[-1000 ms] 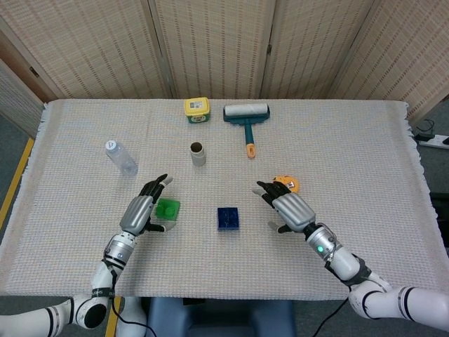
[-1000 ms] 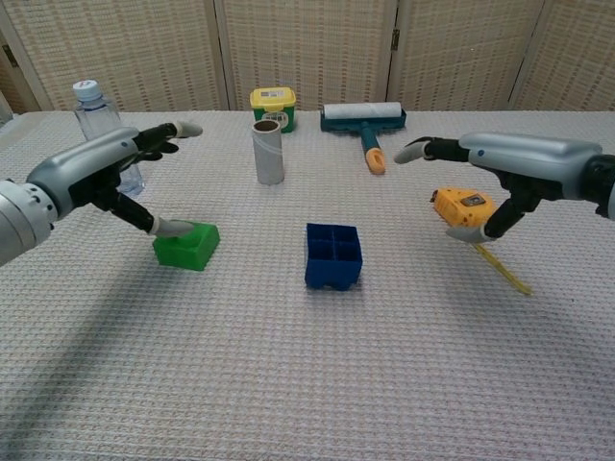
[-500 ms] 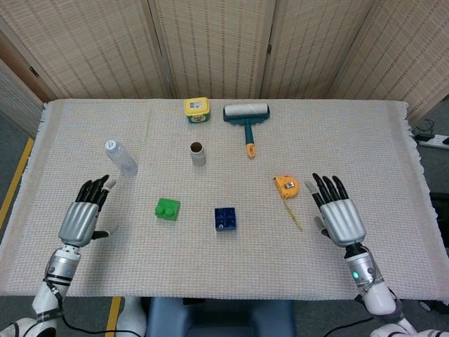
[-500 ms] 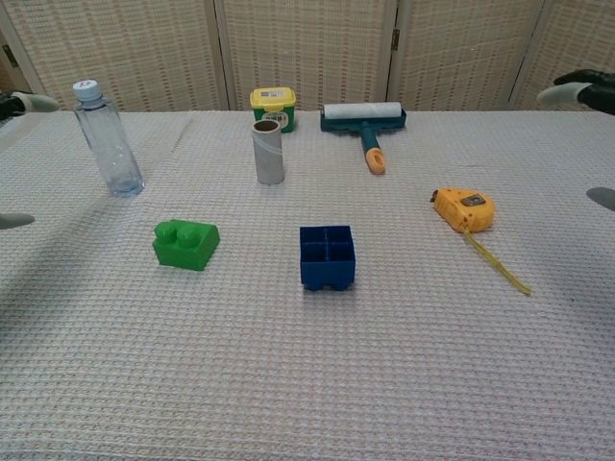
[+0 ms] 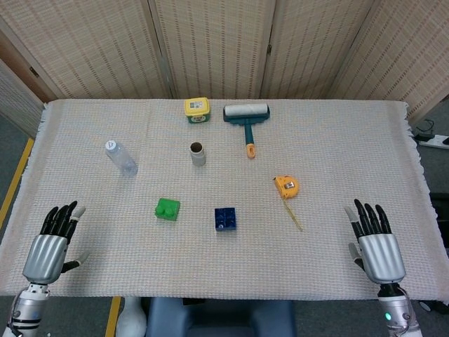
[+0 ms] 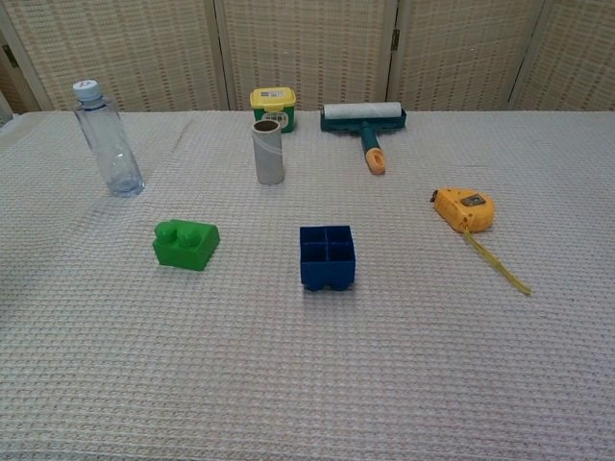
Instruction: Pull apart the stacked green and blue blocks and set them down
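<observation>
Left hand: low at the near left corner in the head view, back upward, fingers straight and spread apart, holding nothing; out of the chest view.
Right hand: low at the near right corner in the head view, back upward, fingers straight and spread apart, empty; out of the chest view.
Green block: rests alone on the surface, studs up, near the middle and toward the left, well apart from both hands.
Blue block: rests on the surface just right of the green block with a clear gap between them, its hollow grid side facing up.
Tape measure: orange case right of the blue block, with its yellow tape drawn out toward the near edge.
Cardboard tube: stands upright behind the two blocks.
Water bottle: clear with a white cap, standing at the left.
Lint roller: lies at the far side, white roll across, handle with an orange tip pointing toward the near edge.
Yellow tub: just left of the lint roller at the far side.
Surface: covered with a pale woven cloth.
</observation>
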Robot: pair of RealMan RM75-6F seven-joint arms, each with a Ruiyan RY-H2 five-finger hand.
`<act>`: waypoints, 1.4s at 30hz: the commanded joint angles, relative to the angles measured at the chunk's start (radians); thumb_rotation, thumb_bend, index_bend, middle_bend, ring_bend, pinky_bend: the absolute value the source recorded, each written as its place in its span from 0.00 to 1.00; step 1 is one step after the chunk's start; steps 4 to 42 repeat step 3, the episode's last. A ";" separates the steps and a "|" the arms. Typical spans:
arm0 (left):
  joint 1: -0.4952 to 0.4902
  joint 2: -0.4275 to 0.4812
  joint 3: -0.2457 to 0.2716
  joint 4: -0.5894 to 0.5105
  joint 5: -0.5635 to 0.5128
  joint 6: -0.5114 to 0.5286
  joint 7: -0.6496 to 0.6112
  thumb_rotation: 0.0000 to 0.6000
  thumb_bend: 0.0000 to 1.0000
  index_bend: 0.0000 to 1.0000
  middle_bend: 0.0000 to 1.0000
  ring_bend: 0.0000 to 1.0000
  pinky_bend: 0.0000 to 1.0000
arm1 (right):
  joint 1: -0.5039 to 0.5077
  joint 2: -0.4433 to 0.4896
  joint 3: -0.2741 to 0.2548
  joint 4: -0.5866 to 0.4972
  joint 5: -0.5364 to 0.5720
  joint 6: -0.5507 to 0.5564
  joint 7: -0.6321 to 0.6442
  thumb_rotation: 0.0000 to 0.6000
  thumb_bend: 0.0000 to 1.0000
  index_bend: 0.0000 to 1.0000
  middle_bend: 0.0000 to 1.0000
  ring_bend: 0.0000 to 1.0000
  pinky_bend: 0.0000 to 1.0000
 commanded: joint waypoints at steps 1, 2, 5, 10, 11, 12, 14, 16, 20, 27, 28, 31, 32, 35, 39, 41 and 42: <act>0.009 0.009 0.014 0.007 0.018 -0.012 -0.023 1.00 0.23 0.05 0.00 0.00 0.00 | -0.022 0.027 -0.011 -0.004 -0.027 0.003 0.038 1.00 0.41 0.00 0.00 0.00 0.00; 0.010 0.009 0.016 0.013 0.020 -0.016 -0.031 1.00 0.23 0.05 0.00 0.00 0.00 | -0.024 0.033 -0.011 -0.006 -0.032 0.000 0.048 1.00 0.41 0.00 0.00 0.00 0.00; 0.013 0.006 0.016 0.023 0.018 -0.021 -0.043 1.00 0.23 0.05 0.00 0.00 0.00 | -0.027 0.039 -0.010 -0.007 -0.036 -0.005 0.060 1.00 0.41 0.00 0.00 0.00 0.00; 0.013 0.006 0.016 0.023 0.018 -0.021 -0.043 1.00 0.23 0.05 0.00 0.00 0.00 | -0.027 0.039 -0.010 -0.007 -0.036 -0.005 0.060 1.00 0.41 0.00 0.00 0.00 0.00; 0.013 0.006 0.016 0.023 0.018 -0.021 -0.043 1.00 0.23 0.05 0.00 0.00 0.00 | -0.027 0.039 -0.010 -0.007 -0.036 -0.005 0.060 1.00 0.41 0.00 0.00 0.00 0.00; 0.013 0.006 0.016 0.023 0.018 -0.021 -0.043 1.00 0.23 0.05 0.00 0.00 0.00 | -0.027 0.039 -0.010 -0.007 -0.036 -0.005 0.060 1.00 0.41 0.00 0.00 0.00 0.00; 0.013 0.006 0.016 0.023 0.018 -0.021 -0.043 1.00 0.23 0.05 0.00 0.00 0.00 | -0.027 0.039 -0.010 -0.007 -0.036 -0.005 0.060 1.00 0.41 0.00 0.00 0.00 0.00; 0.013 0.006 0.016 0.023 0.018 -0.021 -0.043 1.00 0.23 0.05 0.00 0.00 0.00 | -0.027 0.039 -0.010 -0.007 -0.036 -0.005 0.060 1.00 0.41 0.00 0.00 0.00 0.00; 0.013 0.006 0.016 0.023 0.018 -0.021 -0.043 1.00 0.23 0.05 0.00 0.00 0.00 | -0.027 0.039 -0.010 -0.007 -0.036 -0.005 0.060 1.00 0.41 0.00 0.00 0.00 0.00; 0.013 0.006 0.016 0.023 0.018 -0.021 -0.043 1.00 0.23 0.05 0.00 0.00 0.00 | -0.027 0.039 -0.010 -0.007 -0.036 -0.005 0.060 1.00 0.41 0.00 0.00 0.00 0.00; 0.013 0.006 0.016 0.023 0.018 -0.021 -0.043 1.00 0.23 0.05 0.00 0.00 0.00 | -0.027 0.039 -0.010 -0.007 -0.036 -0.005 0.060 1.00 0.41 0.00 0.00 0.00 0.00; 0.013 0.006 0.016 0.023 0.018 -0.021 -0.043 1.00 0.23 0.05 0.00 0.00 0.00 | -0.027 0.039 -0.010 -0.007 -0.036 -0.005 0.060 1.00 0.41 0.00 0.00 0.00 0.00; 0.013 0.006 0.016 0.023 0.018 -0.021 -0.043 1.00 0.23 0.05 0.00 0.00 0.00 | -0.027 0.039 -0.010 -0.007 -0.036 -0.005 0.060 1.00 0.41 0.00 0.00 0.00 0.00; 0.013 0.006 0.016 0.023 0.018 -0.021 -0.043 1.00 0.23 0.05 0.00 0.00 0.00 | -0.027 0.039 -0.010 -0.007 -0.036 -0.005 0.060 1.00 0.41 0.00 0.00 0.00 0.00; 0.013 0.006 0.016 0.023 0.018 -0.021 -0.043 1.00 0.23 0.05 0.00 0.00 0.00 | -0.027 0.039 -0.010 -0.007 -0.036 -0.005 0.060 1.00 0.41 0.00 0.00 0.00 0.00; 0.013 0.006 0.016 0.023 0.018 -0.021 -0.043 1.00 0.23 0.05 0.00 0.00 0.00 | -0.027 0.039 -0.010 -0.007 -0.036 -0.005 0.060 1.00 0.41 0.00 0.00 0.00 0.00; 0.013 0.006 0.016 0.023 0.018 -0.021 -0.043 1.00 0.23 0.05 0.00 0.00 0.00 | -0.027 0.039 -0.010 -0.007 -0.036 -0.005 0.060 1.00 0.41 0.00 0.00 0.00 0.00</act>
